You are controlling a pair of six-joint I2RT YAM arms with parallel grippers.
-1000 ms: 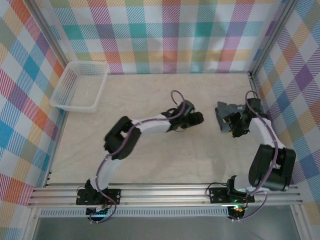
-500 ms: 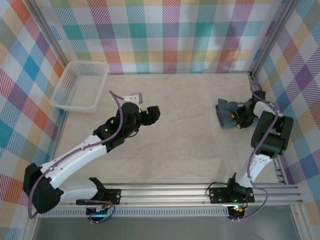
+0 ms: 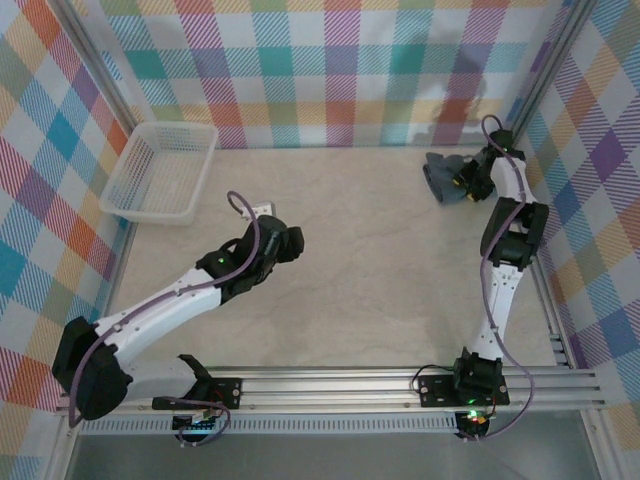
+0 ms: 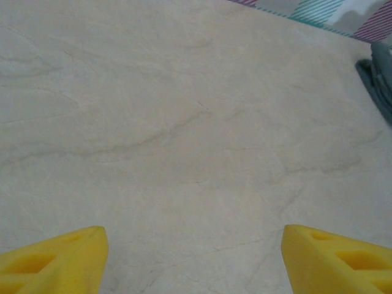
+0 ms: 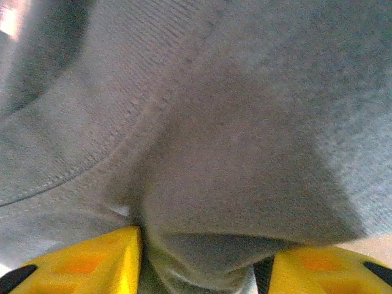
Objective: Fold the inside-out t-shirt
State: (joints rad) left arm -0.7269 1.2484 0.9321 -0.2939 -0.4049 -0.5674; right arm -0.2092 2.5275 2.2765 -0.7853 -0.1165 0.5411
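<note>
Right wrist: grey t-shirt (image 5: pixel 245 153) bunched, pinched by R claw (image 5: pixel 202 260); L claw (image 4: pixel 195 254) spread.

Bright, even light falls from above. The pale beige stone-look table (image 3: pixel 380 260) has soft, faint shadows. Up close in the right wrist view, the soft blue-grey cloth t-shirt (image 5: pixel 245 141) looks blurry and dim, darkest at the top left corner. The top view is sharp.

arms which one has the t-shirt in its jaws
The right arm: the t-shirt bunches between its jaws. The left arm has open jaws over bare table.
</note>
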